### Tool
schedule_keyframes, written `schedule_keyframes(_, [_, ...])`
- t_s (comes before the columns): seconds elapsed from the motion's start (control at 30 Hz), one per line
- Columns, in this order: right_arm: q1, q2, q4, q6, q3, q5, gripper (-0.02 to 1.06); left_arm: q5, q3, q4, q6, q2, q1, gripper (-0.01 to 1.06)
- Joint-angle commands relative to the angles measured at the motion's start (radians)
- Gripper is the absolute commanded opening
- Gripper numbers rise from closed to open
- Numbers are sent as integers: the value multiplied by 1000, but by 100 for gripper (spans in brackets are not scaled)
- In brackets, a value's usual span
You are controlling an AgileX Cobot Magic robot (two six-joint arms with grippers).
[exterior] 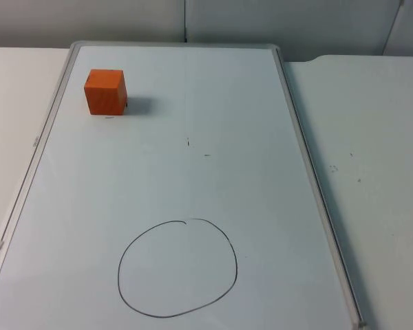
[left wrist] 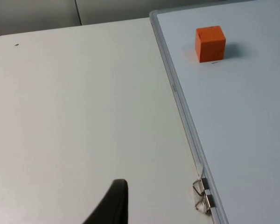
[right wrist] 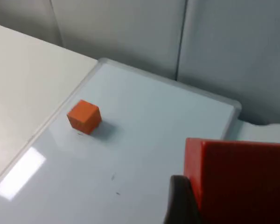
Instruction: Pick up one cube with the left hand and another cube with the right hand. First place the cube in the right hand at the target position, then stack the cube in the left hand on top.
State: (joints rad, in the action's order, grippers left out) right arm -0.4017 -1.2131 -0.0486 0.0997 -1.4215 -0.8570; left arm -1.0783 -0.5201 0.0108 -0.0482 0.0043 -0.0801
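Gripping red cube [right wrist: 238, 179], right pincer [right wrist: 196, 205] raised; orange cube [exterior: 106, 91] matte, sharp-edged.

A cube [exterior: 106, 91] sits on the whiteboard [exterior: 193, 185], near its far left corner. A drawn circle [exterior: 177, 268] lies on the board's near part, well apart from that cube. The right gripper [right wrist: 186, 200] holds a second cube [right wrist: 242, 179] above the board, far from the first cube [right wrist: 84, 117]. The left gripper's fingertip [left wrist: 113, 203] hangs over the table [left wrist: 74, 116], beside the board's edge, with clips [left wrist: 203, 196] near it and the cube [left wrist: 210, 44] far ahead.
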Motion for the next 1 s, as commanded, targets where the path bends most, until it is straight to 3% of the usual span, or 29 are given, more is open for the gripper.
schedule_keyframes(0.0, [39, 81, -12, 12, 73, 29, 0, 3, 6, -5, 4, -4, 4, 105])
schedule_keyframes(0.37, [72, 385, -43, -21, 326, 33, 0, 3, 6, -5, 4, -4, 4, 105])
schedule_keyframes(0.7, [72, 444, -21, -47, 383, 29, 0, 5, 6, -27, 4, -4, 4, 105])
schedule_keyframes(0.9, [72, 444, -21, -47, 383, 25, 0, 130, -57, -55, 4, 75, 4, 105])
schedule_keyframes(0.97, [72, 444, -21, -47, 383, 33, 0, 208, -89, -70, 4, 147, 4, 105])
